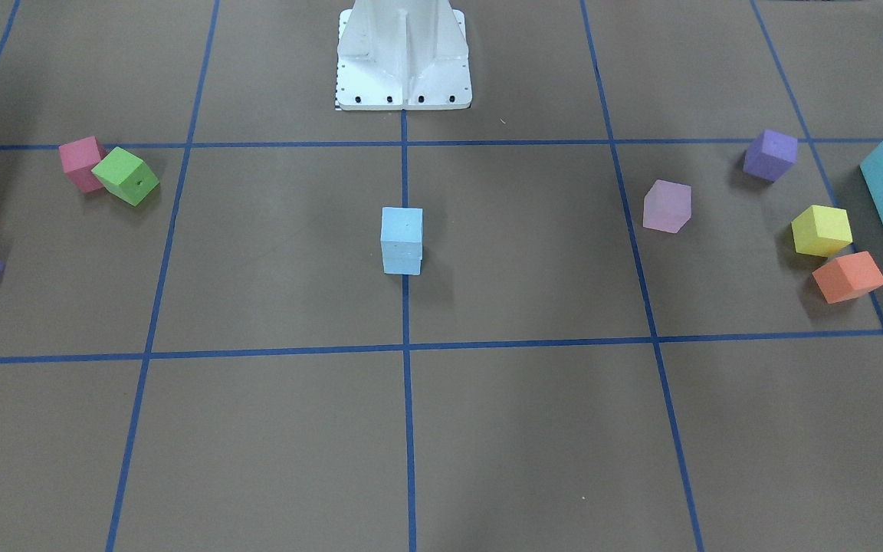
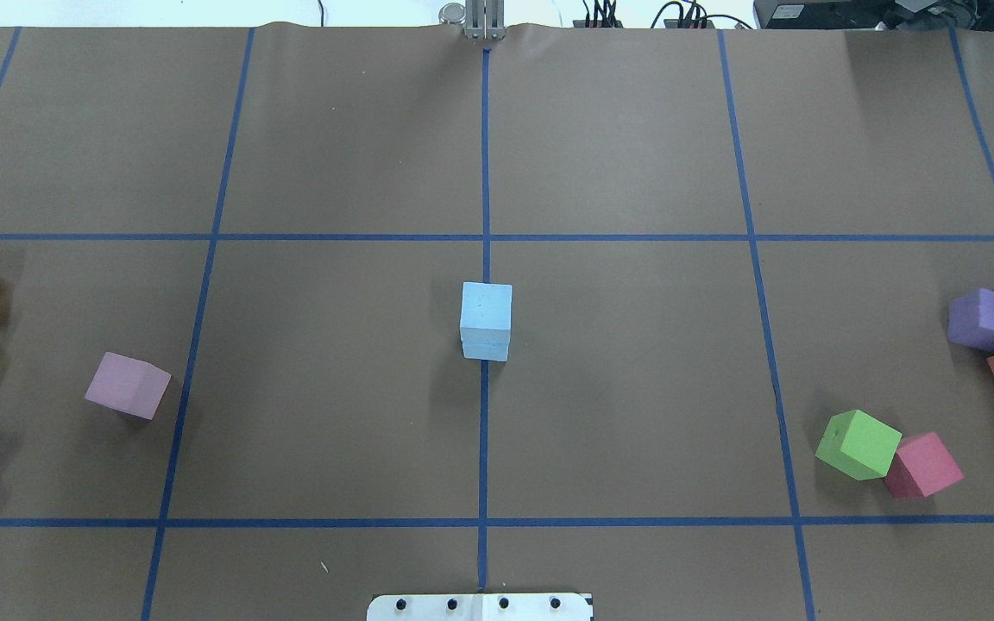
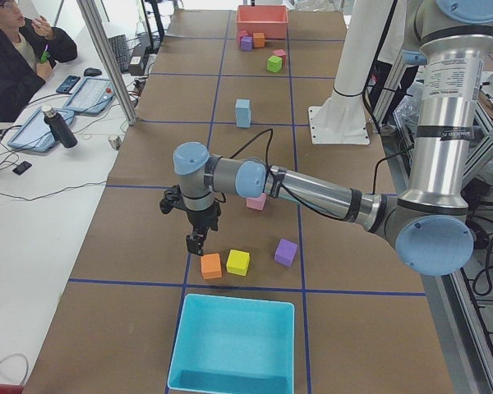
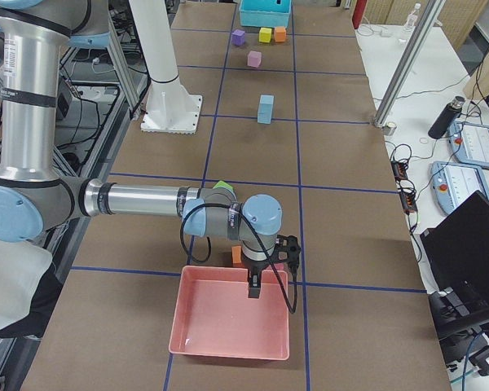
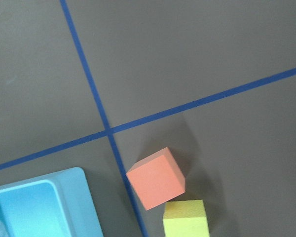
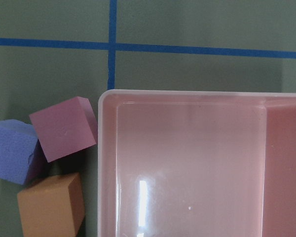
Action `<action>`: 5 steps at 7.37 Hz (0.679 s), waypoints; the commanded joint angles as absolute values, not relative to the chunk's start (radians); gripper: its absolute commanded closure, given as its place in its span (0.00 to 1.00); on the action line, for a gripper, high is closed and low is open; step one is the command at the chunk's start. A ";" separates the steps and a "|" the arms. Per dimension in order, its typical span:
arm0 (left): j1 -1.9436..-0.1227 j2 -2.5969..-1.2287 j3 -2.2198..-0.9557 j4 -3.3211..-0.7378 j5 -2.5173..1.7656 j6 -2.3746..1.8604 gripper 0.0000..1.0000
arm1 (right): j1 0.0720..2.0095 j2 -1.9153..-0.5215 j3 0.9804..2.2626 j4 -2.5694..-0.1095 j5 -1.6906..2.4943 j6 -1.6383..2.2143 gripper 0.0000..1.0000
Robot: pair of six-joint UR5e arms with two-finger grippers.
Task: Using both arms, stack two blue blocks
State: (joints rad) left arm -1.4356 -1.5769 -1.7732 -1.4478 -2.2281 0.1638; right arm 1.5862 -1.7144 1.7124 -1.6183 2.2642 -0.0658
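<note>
The two blue blocks stand stacked at the table's centre on the middle tape line, the upper block [image 1: 402,225] resting squarely on the lower block [image 1: 402,261]. The stack also shows in the overhead view [image 2: 487,309] and both side views [image 3: 243,113] [image 4: 266,108]. My left gripper [image 3: 195,244] hangs far from the stack, above an orange cube [image 5: 155,177] by the turquoise box [image 3: 230,345]. My right gripper [image 4: 253,289] hangs at the other end over the pink tray [image 4: 228,322]. I cannot tell whether either is open or shut. No fingers show in the wrist views.
Loose cubes lie at both ends: pink [image 1: 81,162] and green [image 1: 126,176] on one side, lilac [image 1: 667,205], purple [image 1: 769,155], yellow [image 1: 821,230] and orange [image 1: 848,276] on the other. The white pedestal [image 1: 403,54] stands at the back centre.
</note>
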 commanded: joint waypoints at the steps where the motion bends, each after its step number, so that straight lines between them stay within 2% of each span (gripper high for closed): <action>1: -1.555 -1.449 -1.734 -1.537 -2.412 0.259 0.01 | 1.586 -1.715 1.712 -1.620 2.264 -0.066 0.00; 5: -1.614 -1.447 -1.735 -1.540 -2.437 0.259 0.01 | 1.586 -1.715 1.712 -1.620 2.264 -0.066 0.00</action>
State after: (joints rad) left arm -1.6079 -1.4443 -1.7344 -1.5391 -2.4353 0.2585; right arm 1.5861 -1.7150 1.7119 -1.6194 2.2642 -0.0660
